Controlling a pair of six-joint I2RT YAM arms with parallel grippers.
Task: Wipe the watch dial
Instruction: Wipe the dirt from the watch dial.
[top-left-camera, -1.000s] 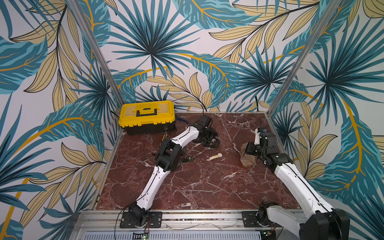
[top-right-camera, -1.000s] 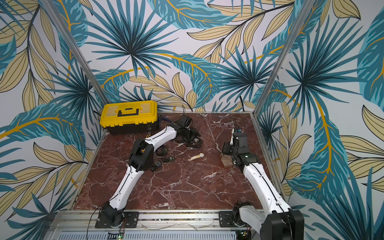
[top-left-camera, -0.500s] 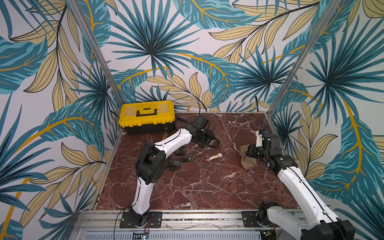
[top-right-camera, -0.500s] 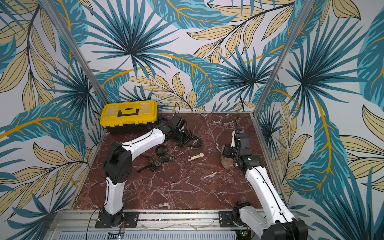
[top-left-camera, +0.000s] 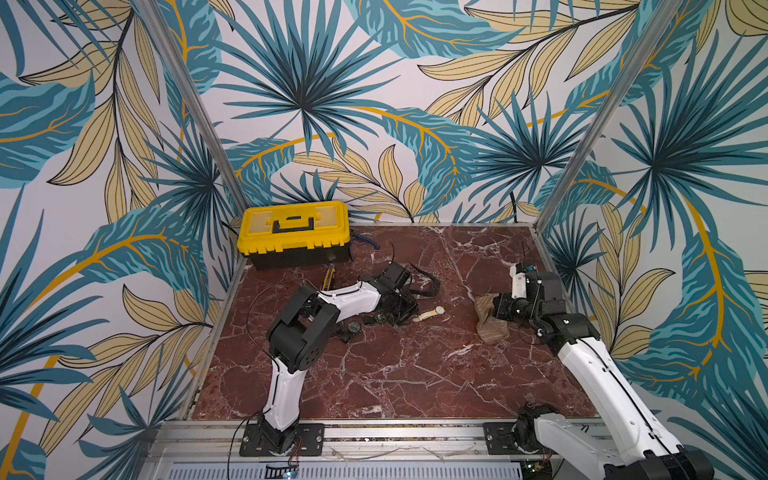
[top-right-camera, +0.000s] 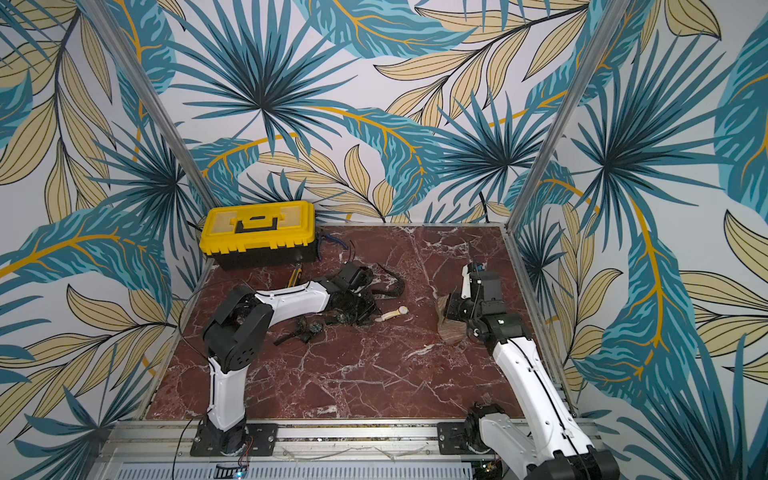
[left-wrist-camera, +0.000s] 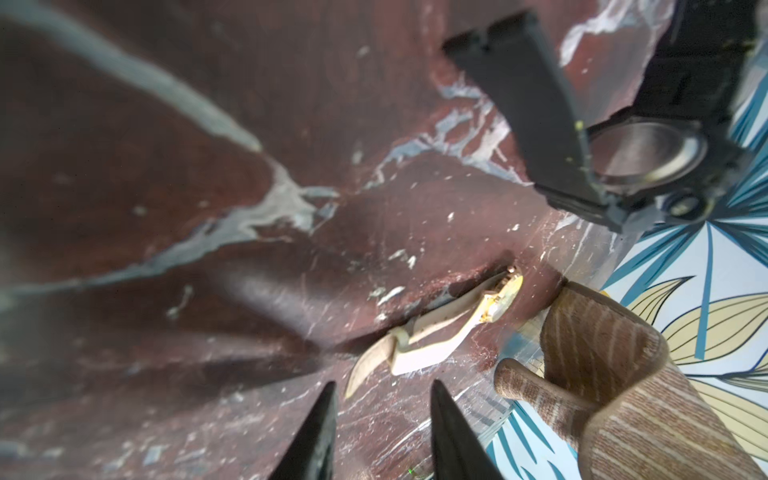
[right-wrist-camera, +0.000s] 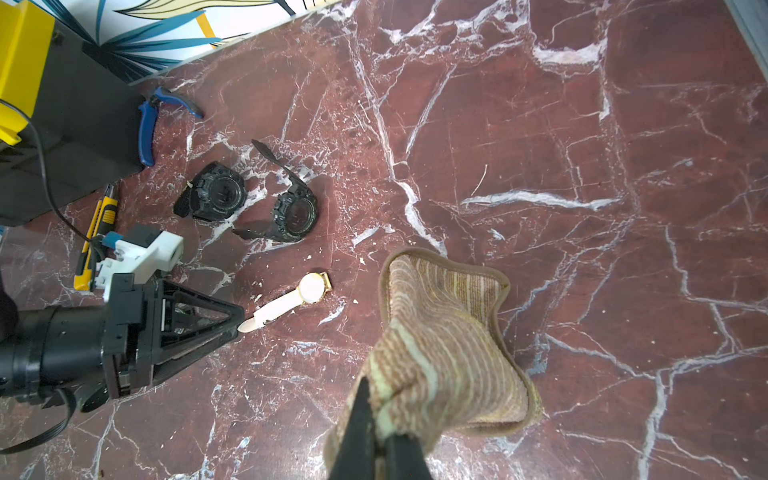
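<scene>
Near the watch (right-wrist-camera: 311, 288), a cloth (right-wrist-camera: 440, 332) is clenched in the right gripper (right-wrist-camera: 378, 432) for wiping; the left gripper (left-wrist-camera: 382, 386) is parted at the strap (right-wrist-camera: 276, 309), seemingly for steadying.

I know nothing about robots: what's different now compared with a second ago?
The left fingers swung forward from the black watches to the strap end of the cream watch. They are open and grip nothing yet. That arm's elbow folded up and back. The right fingers stay clamped on the cloth and hardly moved. The watches and the toolbox lie where they were.
</scene>
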